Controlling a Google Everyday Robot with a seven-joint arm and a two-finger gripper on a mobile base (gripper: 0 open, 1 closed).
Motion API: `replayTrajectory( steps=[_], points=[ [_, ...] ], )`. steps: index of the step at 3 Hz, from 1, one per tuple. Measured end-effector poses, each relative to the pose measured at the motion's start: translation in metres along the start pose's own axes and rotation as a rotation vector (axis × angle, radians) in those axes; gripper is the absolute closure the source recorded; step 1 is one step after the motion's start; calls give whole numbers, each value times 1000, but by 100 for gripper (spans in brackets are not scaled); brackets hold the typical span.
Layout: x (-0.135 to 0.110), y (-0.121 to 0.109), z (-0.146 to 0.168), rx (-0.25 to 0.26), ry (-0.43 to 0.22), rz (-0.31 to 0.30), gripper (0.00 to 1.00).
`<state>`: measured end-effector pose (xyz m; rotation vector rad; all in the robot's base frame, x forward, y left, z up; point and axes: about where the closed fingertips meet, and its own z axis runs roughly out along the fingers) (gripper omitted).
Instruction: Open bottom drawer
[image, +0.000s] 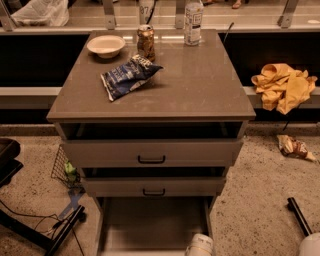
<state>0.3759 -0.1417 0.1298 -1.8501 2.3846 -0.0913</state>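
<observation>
The grey-brown cabinet (200, 90) has three drawers. The bottom drawer (150, 225) stands pulled far out toward the camera. Its bare inner floor and side walls show; its front and handle are cut off by the lower edge. The middle drawer (154, 186) and the top drawer (151, 152), each with a small black bar handle, sit slightly out with dark gaps above them. My gripper (199, 245) shows only as a white rounded part at the bottom edge, over the right front of the open bottom drawer.
On the cabinet top lie a blue snack bag (127, 76), a white bowl (105, 45), a can (146, 42) and a bottle (193, 19). A yellow cloth (283, 86) and a wrapper (295, 148) lie to the right. A wire basket (65, 169), cables and a black stand (65, 230) are at the left.
</observation>
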Motion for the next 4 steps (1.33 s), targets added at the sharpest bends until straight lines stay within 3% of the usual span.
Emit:
replayTrajectory(
  steps=[2,3,4],
  points=[
    [0,3,2,-4,1,0,7],
    [0,3,2,-5,1,0,0],
    [0,3,2,-5,1,0,0]
  ],
)
